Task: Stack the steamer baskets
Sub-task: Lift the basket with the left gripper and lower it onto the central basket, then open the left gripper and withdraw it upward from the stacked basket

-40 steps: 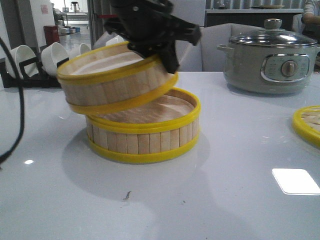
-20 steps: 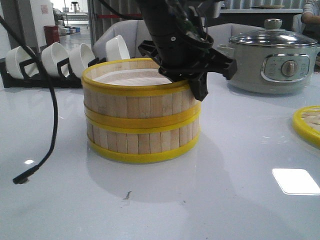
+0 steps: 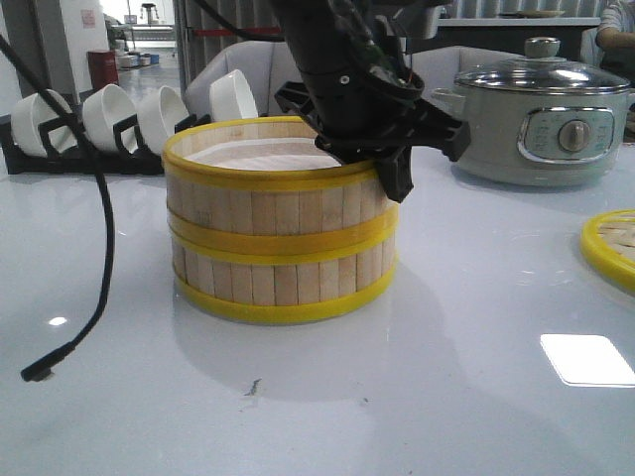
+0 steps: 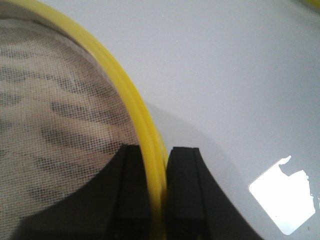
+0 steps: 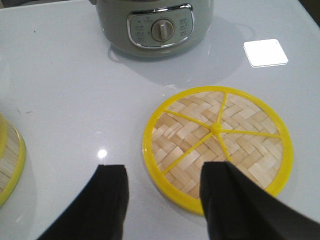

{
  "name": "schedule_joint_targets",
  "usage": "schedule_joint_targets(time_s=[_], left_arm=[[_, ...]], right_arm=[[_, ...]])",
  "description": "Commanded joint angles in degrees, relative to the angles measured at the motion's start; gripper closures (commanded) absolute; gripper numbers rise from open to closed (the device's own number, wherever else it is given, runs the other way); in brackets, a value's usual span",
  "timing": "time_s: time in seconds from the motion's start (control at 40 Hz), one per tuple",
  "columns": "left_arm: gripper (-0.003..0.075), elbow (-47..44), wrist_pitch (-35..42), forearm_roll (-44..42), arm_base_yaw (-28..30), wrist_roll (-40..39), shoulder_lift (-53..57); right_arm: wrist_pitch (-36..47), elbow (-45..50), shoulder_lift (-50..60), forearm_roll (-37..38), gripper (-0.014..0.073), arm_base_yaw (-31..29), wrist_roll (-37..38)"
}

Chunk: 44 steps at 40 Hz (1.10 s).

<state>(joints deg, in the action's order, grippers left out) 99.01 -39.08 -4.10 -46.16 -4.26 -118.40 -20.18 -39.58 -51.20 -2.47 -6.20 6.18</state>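
**Top basket seated, my left gripper on its rim**

The top basket (image 3: 273, 183) sits squarely on the bottom basket (image 3: 283, 278), walls in line, so I judge the stack itself made. Both stand well to the left of the pot (image 3: 541, 119) and nearer the camera than it.

My left gripper (image 3: 382, 159) comes down from above onto the side of the top basket that faces the pot. In the left wrist view one finger (image 4: 134, 200) is inside the basket, over its mesh liner, the other outside, and the yellow rim (image 4: 145, 130) runs straight up between them. The jaws are clamped on that rim with no gap I can see.

What the next move turns on, as I judge it: the rim wall stands vertical between my fingers, so I should part them across the wall and lift straight up, not drag sideways, or the top basket may slide off.

My right gripper (image 5: 162, 200) hangs spread wide and empty above the near edge of the lid (image 5: 217, 145), which lies flat in front of the pot.
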Motion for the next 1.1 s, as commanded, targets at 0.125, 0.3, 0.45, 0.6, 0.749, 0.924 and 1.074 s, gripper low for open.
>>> schedule_joint_targets(time_s=[0.125,0.3,0.45,0.6,0.749,0.924,1.074], left_arm=[[0.0631,2.32,4.04,-1.19,-0.51,0.15,3.76],[0.0536,2.32,3.62,-1.9,-0.51,0.15,3.76],[0.0367,2.32,2.72,-1.95,-0.51,0.15,3.76],[0.0295,2.32,2.32,-2.04,-0.51,0.15,3.76],[0.0295,2.32,1.71,-2.04,-0.51,0.15,4.1],[0.0295,3.28,0.58,-2.04,-0.51,0.15,4.9],[0.0295,6.78,-2.25,-2.04,-0.51,0.15,4.9]], right_arm=[[4.23,-2.4,0.42,0.17,0.015,0.19,-0.42],[4.1,-2.4,0.42,0.17,0.015,0.19,-0.42],[4.1,-2.4,0.42,0.17,0.015,0.19,-0.42],[4.1,-2.4,0.42,0.17,0.015,0.19,-0.42],[4.06,-2.4,0.42,0.17,0.015,0.19,-0.42],[4.06,-2.4,0.42,0.17,0.015,0.19,-0.42],[4.34,-2.4,0.42,0.17,0.015,0.19,-0.42]])
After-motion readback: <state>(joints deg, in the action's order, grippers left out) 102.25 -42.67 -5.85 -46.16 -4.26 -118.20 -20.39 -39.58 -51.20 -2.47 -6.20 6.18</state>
